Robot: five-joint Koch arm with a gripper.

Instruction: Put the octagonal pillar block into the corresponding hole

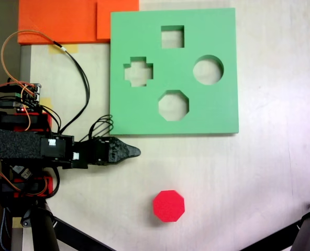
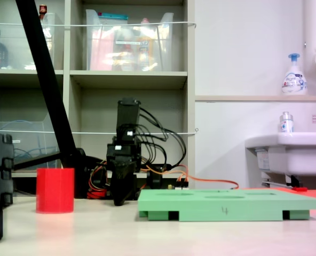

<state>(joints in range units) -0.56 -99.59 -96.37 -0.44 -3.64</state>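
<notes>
The red octagonal pillar block (image 1: 169, 205) stands upright on the pale table, in front of the green foam board (image 1: 144, 116) and apart from it. In a fixed view from table height the block (image 2: 55, 190) is at the left and the board (image 2: 227, 206) lies flat at the right. The eight-sided hole (image 1: 173, 105) is at the board's near middle, with nothing in it. My black gripper (image 1: 135, 151) points right, just off the board's near left corner, up and to the left of the block. Its jaws are part open, hanging low over the table (image 2: 120, 201), holding nothing.
The board also has a cross cutout (image 1: 138, 71), a square cutout (image 1: 172, 36) and a round cutout (image 1: 208, 70). Orange foam sheets (image 1: 61, 21) lie at the far left corner. Tripod legs (image 1: 307, 232) cross the near corners. Cables (image 1: 81, 78) loop beside the arm base.
</notes>
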